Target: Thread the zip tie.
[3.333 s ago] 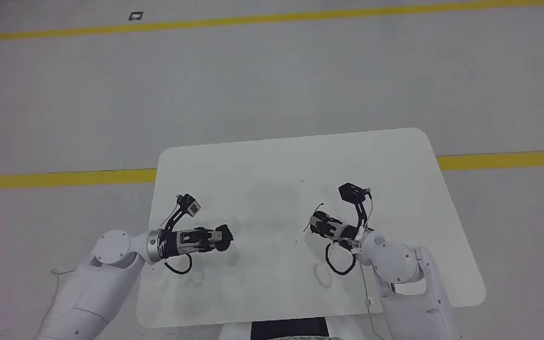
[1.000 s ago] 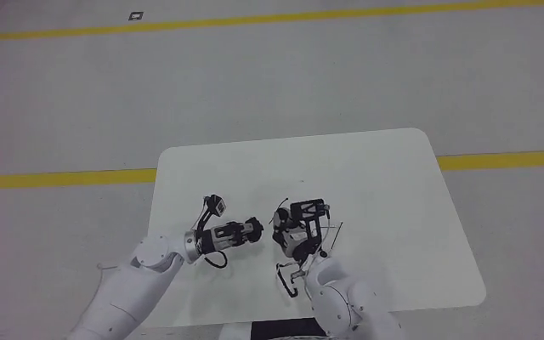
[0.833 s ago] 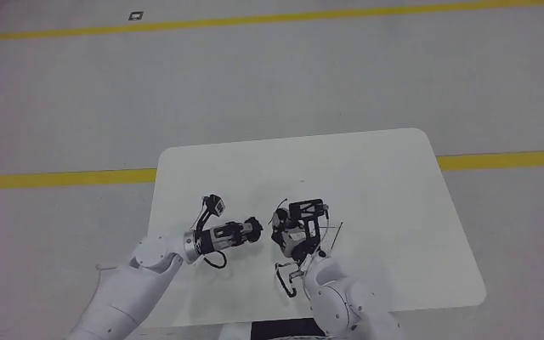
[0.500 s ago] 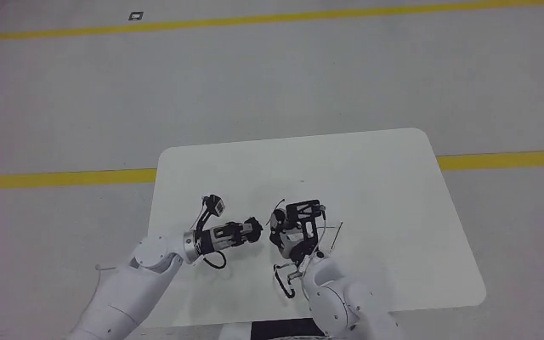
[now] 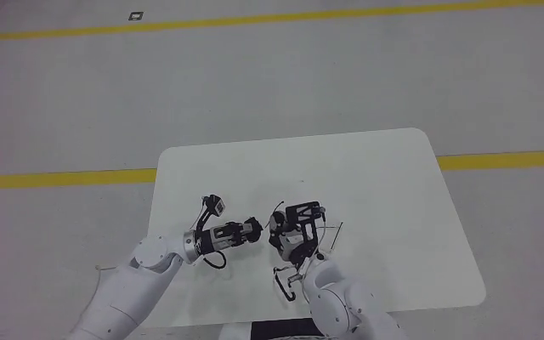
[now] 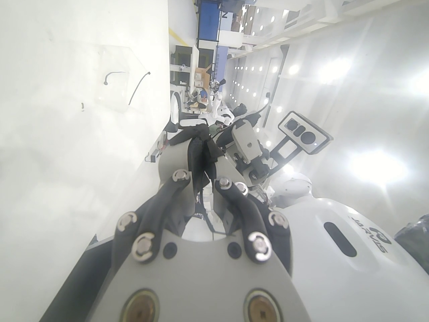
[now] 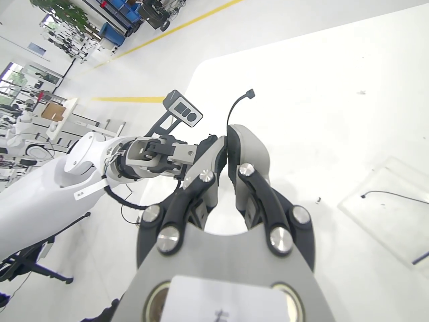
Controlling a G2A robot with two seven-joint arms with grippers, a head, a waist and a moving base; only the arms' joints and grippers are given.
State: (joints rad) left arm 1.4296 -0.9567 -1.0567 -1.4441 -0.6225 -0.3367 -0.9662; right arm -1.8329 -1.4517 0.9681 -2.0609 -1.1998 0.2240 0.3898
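Zip tie (image 7: 230, 112), thin and black, is clamped between the closed fingers of the right gripper (image 7: 227, 150). Its strap rises from the pads in a curve and ends in a small square head, held in the air above the white table (image 7: 318, 68). Any part of the strap below the pads is hidden.

The left gripper (image 6: 200, 145) sits just beside the right one, tip towards tip, over the near middle of the table. Its black pads are pressed together, and it cannot be told whether anything is caught between them, or whether the two grippers touch. In the top view the arms come in from either side and meet close in front of the robot.

Off to the right arm's side of the pair, a clear flat tray (image 7: 385, 222) lies on the table. On it are a long spare tie (image 6: 137, 87), nearly straight, and a short curled piece (image 6: 115, 74), the two lying apart.

Farther out, a small dark speck (image 7: 361, 92) marks the tabletop. Past the table's far edge, the pale floor (image 5: 340, 76) carries a yellow line (image 5: 255, 19), and another runs level with the table's far part.
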